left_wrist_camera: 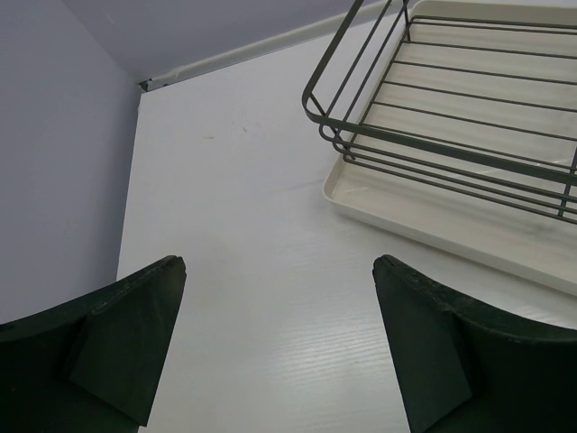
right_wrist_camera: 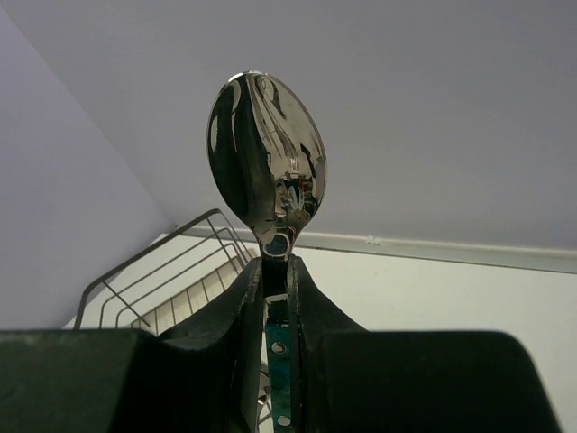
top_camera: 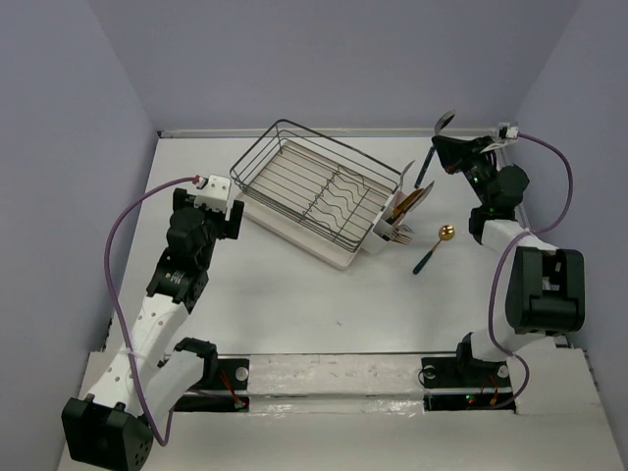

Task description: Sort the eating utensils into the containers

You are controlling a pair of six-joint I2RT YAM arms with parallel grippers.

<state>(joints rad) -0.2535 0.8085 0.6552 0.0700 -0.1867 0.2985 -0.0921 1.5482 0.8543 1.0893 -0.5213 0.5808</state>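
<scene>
Gripping teal-handled spoon (right_wrist_camera: pixel 268 153) near upright, bowl up, right gripper (right_wrist_camera: pixel 278 271) hovered just right of white holder (top_camera: pixel 386 234), nearer than left gripper (left_wrist_camera: pixel 278 271), which gaped wide, empty.

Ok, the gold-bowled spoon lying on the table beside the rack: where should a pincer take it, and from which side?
Probably mid-handle, from straight above, closing across it. The spoon lies flat and diagonal on the table, gold bowl farthest, nothing touching it; the thin straight handle pinches better than the rounded bowl.
</scene>
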